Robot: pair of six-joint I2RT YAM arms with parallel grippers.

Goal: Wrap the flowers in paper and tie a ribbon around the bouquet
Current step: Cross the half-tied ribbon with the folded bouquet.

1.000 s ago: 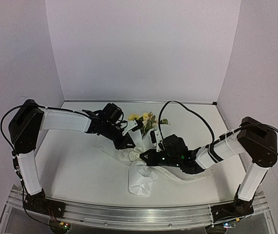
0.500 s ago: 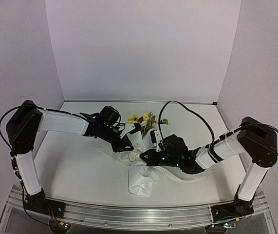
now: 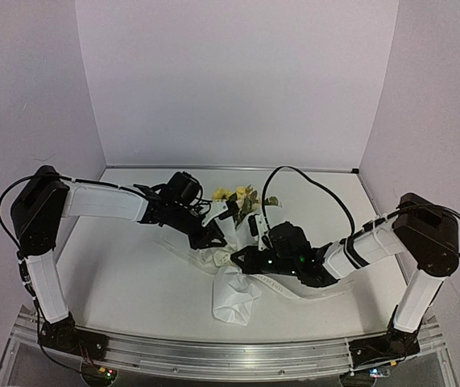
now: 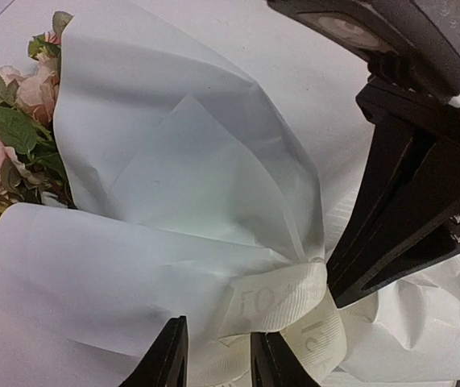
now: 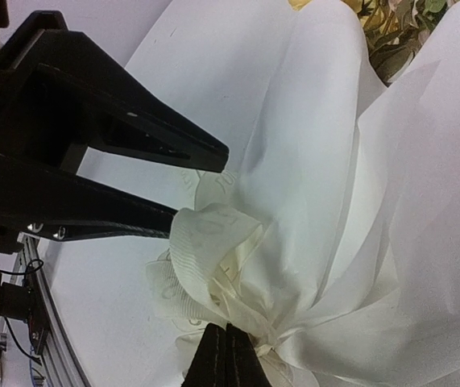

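The table [image 3: 133, 274] carries the bouquet [image 3: 231, 290], which lies at mid-table with its blooms away from the arm bases. Its paper [image 5: 423, 201] is thin and light and creases readily. It will crush or tear under a hard squeeze, so it is better steadied than grabbed. The left gripper [image 4: 219, 330] sits on the bouquet's left at the waist. Its jaws are part-spread with ribbon lying in the gap, and no clear pinch shows. The right gripper [image 5: 228, 343] comes in from the bouquet's right at the same waist, with its jaws pressed together on what looks like a fold of ribbon.

The flowers [image 4: 4, 129] peek out of the bouquet's wide end. They look soft and easily bruised, so they are no place for a hold. The ribbon [image 5: 205, 242] is bunched in loops around the bouquet's waist. It is limp, sheer and likely slippery, so a pinch on a flat length close to the knot looks safest, with a gentle pull along the strip.
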